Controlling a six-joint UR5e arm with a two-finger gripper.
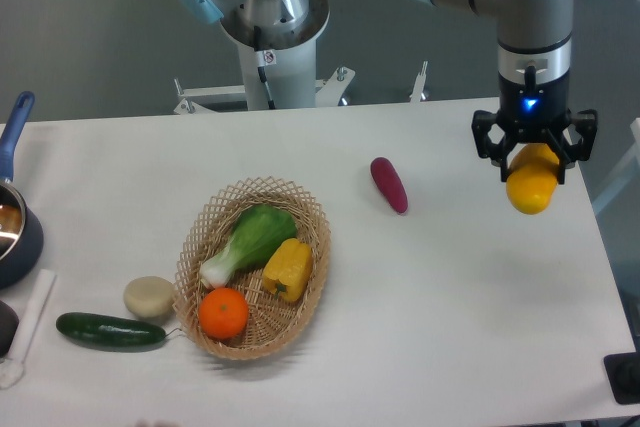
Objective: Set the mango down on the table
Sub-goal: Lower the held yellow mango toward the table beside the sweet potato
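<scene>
Mango [530,187], smooth yellow shading to orange near the top, hangs clamped in the gripper [534,159], whose black fingers close narrowly around its upper end. It sits well right of the purple vegetable [389,184], seemingly above the white counter [450,287] rather than touching it.

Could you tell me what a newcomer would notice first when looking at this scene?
Most striking is the yellow mango clamped in the end effector at the far right, hanging above the white table rather than resting on it. Next comes the wicker basket at centre-left, holding a leafy green vegetable, a yellow pepper and an orange. A purple vegetable lies alone on the table between basket and arm.
</scene>
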